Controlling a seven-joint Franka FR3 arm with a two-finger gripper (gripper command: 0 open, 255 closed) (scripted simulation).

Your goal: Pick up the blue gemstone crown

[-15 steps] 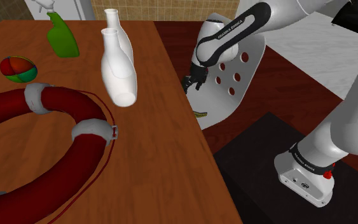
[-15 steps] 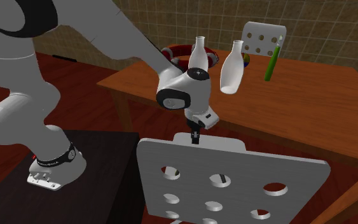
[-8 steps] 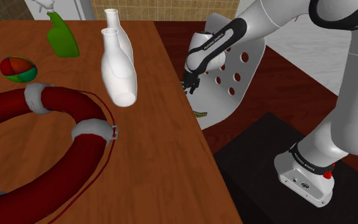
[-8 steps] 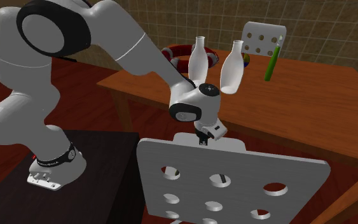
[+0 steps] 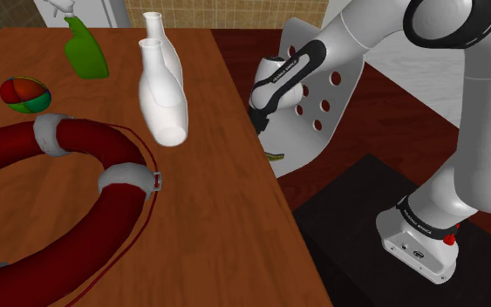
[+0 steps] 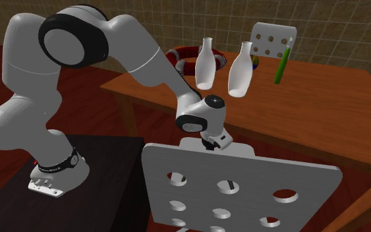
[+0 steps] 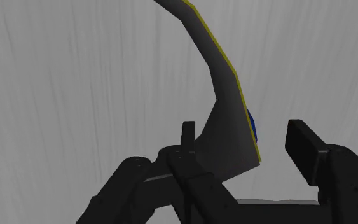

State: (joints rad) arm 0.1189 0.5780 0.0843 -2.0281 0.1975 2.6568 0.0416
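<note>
The crown (image 7: 231,121) appears in the wrist view as a curved grey band with a yellow rim and a small blue gem (image 7: 252,125), lying on a pale grey chair seat (image 7: 75,95). My black gripper (image 7: 246,147) is open just above it. The band's lower end lies between the fingers (image 7: 187,136), closer to one of them, and neither grips it. In the shoulder view the gripper (image 5: 261,123) hangs between the table edge and the white chair (image 5: 322,105), with a yellow-green sliver of the crown (image 5: 275,158) below it. In the second exterior view the gripper (image 6: 211,145) dips behind the chair back (image 6: 243,191).
The wooden table (image 5: 200,227) holds two white vases (image 5: 162,87), a green bottle (image 5: 86,51), a red-green ball (image 5: 24,94) and a big red life ring (image 5: 60,209). The perforated chair back stands close beside the hand. My black stand (image 5: 374,227) sits on a dark red floor.
The arm has folded forward and the gripper has sunk lower between the table edge and the chair, closer to the seat. Nothing on the table moved.
</note>
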